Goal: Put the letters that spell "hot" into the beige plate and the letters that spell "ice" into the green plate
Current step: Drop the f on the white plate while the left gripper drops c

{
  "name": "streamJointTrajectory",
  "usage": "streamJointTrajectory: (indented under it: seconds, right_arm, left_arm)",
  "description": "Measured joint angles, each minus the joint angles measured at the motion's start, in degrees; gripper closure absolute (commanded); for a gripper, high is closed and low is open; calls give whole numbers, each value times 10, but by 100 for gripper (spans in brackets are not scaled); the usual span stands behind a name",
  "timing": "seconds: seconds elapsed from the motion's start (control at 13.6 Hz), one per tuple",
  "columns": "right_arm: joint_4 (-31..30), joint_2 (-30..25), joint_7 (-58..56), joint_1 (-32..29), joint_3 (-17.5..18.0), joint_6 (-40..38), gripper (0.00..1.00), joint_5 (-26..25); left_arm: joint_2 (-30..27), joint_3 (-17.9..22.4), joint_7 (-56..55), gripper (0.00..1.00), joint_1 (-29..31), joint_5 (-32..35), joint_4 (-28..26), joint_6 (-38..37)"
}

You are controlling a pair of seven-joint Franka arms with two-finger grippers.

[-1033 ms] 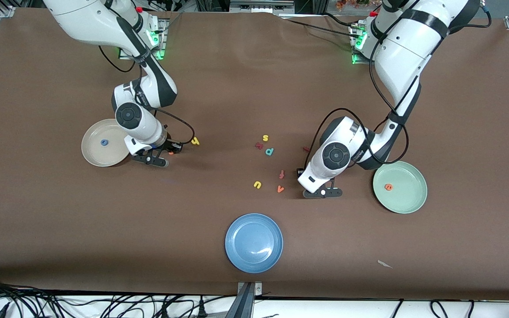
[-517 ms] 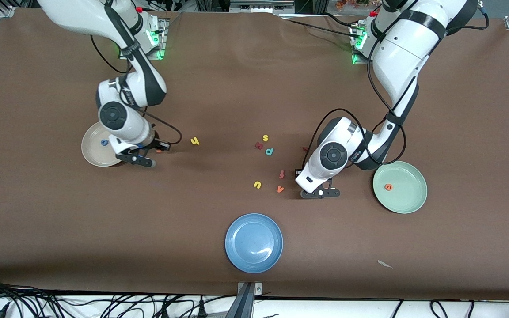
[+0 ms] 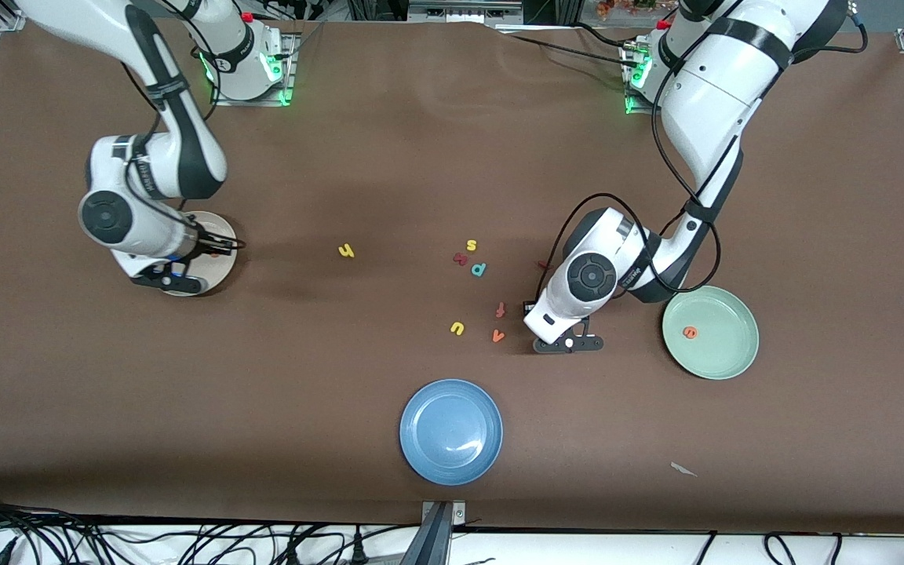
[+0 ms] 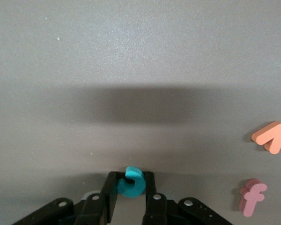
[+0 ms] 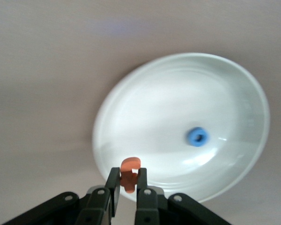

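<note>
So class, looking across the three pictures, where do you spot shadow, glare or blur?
Front view: a bright glare streak on the blue plate. Left wrist view: a broad dark shadow band on the table above the teal c, which looks sharp. Right wrist view: the beige plate looks soft and washed out, with pale sheen near the blue o.

We see a blue plate [image 3: 451,431] on the brown worktop [image 3: 813,196]. Farther from the camera lie a yellow u [image 3: 457,328], an orange v [image 3: 498,336], a pink f [image 3: 501,310], a teal p [image 3: 479,269] and a yellow s [image 3: 471,246].
</note>
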Motion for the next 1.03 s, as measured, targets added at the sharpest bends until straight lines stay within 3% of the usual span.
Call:
streamJointTrajectory:
  seconds: [0.22, 0.44, 0.52, 0.59, 0.66, 0.74, 1.03]
  right_arm:
    - [-15, 7, -56, -1, -37, 3, 100, 0]
    - [-25, 25, -60, 0, -37, 20, 94, 0]
    - [-26, 31, -61, 1, -36, 24, 81, 0]
    - [-26, 35, -62, 2, -36, 25, 53, 0]
    - [-26, 38, -66, 2, -36, 25, 12, 0]
    - [-26, 39, -68, 2, -36, 26, 0, 0]
    - [-18, 26, -67, 2, -19, 27, 0, 1]
  left_arm:
    - [0, 1, 0, 87, 1, 0, 7, 5]
    - [-1, 2, 0, 89, 7, 0, 38, -12]
    - [-2, 2, 0, 89, 10, 0, 43, -17]
    - [-3, 3, 2, 89, 13, 0, 47, -23]
    - [-4, 4, 11, 89, 17, 0, 49, -32]
    - [-8, 4, 27, 89, 24, 0, 49, -45]
    - [-46, 6, 121, 90, 78, 0, 49, -111]
